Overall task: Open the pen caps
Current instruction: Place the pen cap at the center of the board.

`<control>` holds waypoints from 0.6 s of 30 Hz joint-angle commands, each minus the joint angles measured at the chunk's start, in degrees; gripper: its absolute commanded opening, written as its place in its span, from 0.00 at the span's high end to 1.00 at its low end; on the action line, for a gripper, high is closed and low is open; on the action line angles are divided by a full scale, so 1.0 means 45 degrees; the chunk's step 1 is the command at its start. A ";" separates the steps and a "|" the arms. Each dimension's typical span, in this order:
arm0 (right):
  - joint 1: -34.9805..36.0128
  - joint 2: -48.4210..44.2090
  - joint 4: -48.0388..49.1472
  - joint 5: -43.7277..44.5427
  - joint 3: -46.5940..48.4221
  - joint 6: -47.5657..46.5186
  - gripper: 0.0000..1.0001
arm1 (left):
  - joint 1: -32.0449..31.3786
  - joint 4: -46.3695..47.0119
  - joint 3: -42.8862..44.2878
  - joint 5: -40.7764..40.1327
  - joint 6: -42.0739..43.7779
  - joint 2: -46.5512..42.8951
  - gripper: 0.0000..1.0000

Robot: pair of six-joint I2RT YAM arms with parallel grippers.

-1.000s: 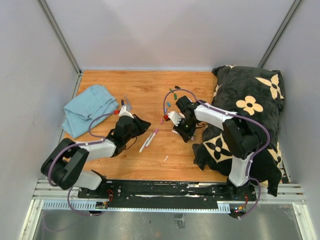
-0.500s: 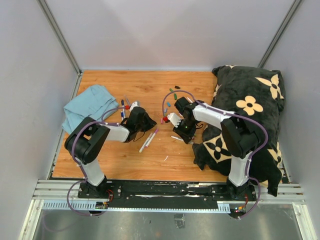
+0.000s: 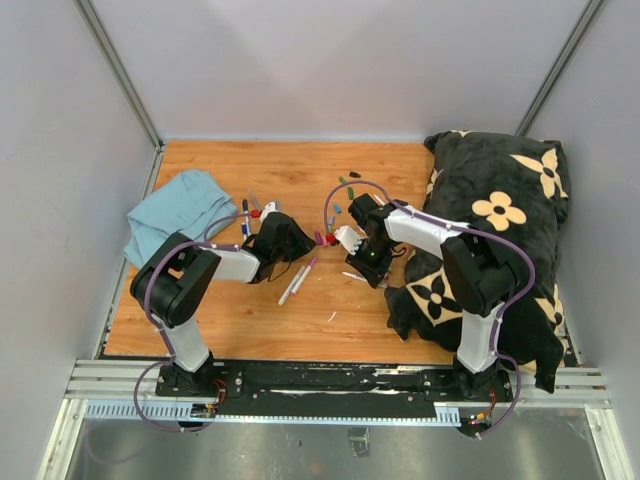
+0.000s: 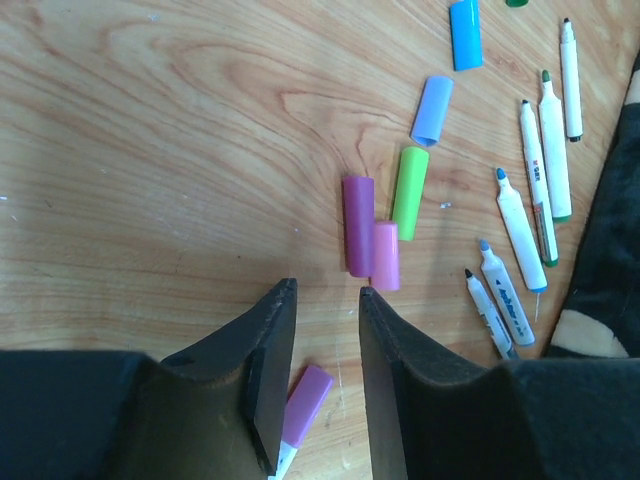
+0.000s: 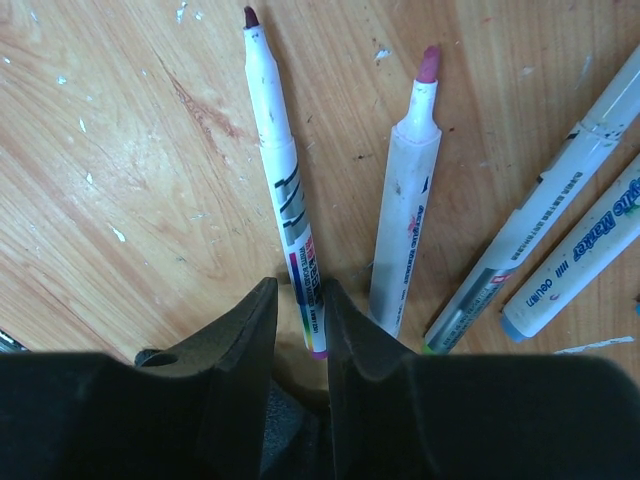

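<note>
In the left wrist view my left gripper (image 4: 325, 290) stands open over the wood, and nothing sits between its fingers. A purple pen cap (image 4: 306, 403), still on its white pen, lies on the table under the left finger. Loose pen caps lie just ahead: purple (image 4: 358, 225), pink (image 4: 385, 256), green (image 4: 410, 193), lilac (image 4: 433, 110) and blue (image 4: 464, 20). My right gripper (image 5: 298, 285) is open by a narrow gap. The tail of an uncapped dark-tipped marker (image 5: 283, 170) lies on the table between its fingers. From above, the left gripper (image 3: 300, 243) and the right gripper (image 3: 365, 265) face each other mid-table.
Uncapped markers (image 4: 520, 215) lie right of the loose caps, and a pink-tipped marker (image 5: 410, 210) and others lie beside the right fingers. Two pens (image 3: 297, 279) lie between the arms. A blue cloth (image 3: 175, 215) sits at the left, a black flowered pillow (image 3: 495, 230) at the right.
The left arm lowered toward the table, then its jaws opened. The right jaws parted slightly, and the right arm barely moved.
</note>
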 commanded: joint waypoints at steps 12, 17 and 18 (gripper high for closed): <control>0.0216 -0.0976 -0.0400 -0.0377 0.0439 -0.0257 0.63 | 0.0093 -0.1769 -0.1067 -0.0628 0.1619 -0.3631 0.59; 0.0228 -0.1438 -0.0353 -0.0627 0.0442 -0.0433 0.61 | 0.0088 -0.1301 -0.2608 0.0401 0.3640 -0.6016 0.54; 0.0230 -0.1526 -0.0349 -0.0680 0.0441 -0.0464 0.61 | 0.0093 -0.1170 -0.2996 0.0545 0.3925 -0.6545 0.53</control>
